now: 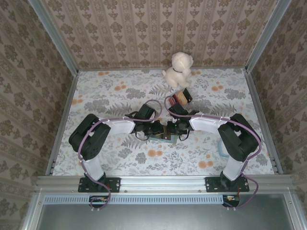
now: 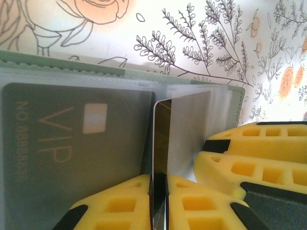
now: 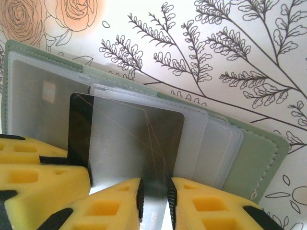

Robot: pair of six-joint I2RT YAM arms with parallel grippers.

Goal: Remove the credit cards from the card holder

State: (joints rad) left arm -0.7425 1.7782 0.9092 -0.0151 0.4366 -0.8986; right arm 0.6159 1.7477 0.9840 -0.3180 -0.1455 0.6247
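The sage-green card holder (image 1: 160,139) lies open at the table's middle, with both grippers meeting over it. Its clear plastic sleeves fan out over the green cover (image 3: 254,158). A dark VIP card (image 2: 62,143) sits in the left sleeve. My left gripper (image 2: 159,179) is closing on the edge of a black credit card (image 2: 162,139), which sticks partly out of a sleeve (image 3: 79,124). My right gripper (image 3: 153,184) is partly open around that clear sleeve (image 3: 139,139), close beside the left fingers (image 3: 29,165). The right fingers (image 2: 254,160) also appear in the left wrist view.
A red-yellow-black striped block (image 1: 183,98) lies just behind the grippers, and a white plush dog (image 1: 178,68) stands at the back wall. A light blue ring (image 1: 222,148) lies by the right arm. Patterned walls enclose the floral table (image 1: 110,96).
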